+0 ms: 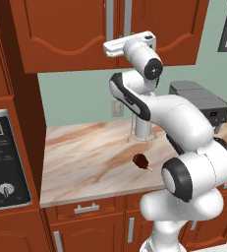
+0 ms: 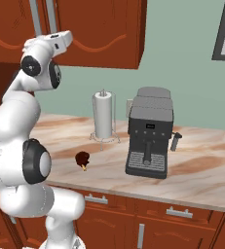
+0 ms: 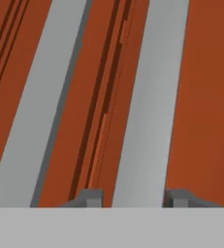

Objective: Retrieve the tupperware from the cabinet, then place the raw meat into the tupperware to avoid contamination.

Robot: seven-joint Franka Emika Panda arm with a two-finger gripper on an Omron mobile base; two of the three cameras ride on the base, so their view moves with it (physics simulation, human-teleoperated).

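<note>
The gripper (image 3: pixel 132 197) is raised to the cabinet (image 1: pixel 61 34), whose 2 doors are seen closed. In the hand view, the right-hand handle (image 3: pixel 150 106) of the 2 silver bars is framed between the 2 fingertips (image 3: pixel 89 197); whether it is clamped cannot be told. The raw meat (image 1: pixel 141 161) is seen on the counter (image 1: pixel 85 157), well below the gripper, near the paper-towel roll (image 2: pixel 103 115).
</note>
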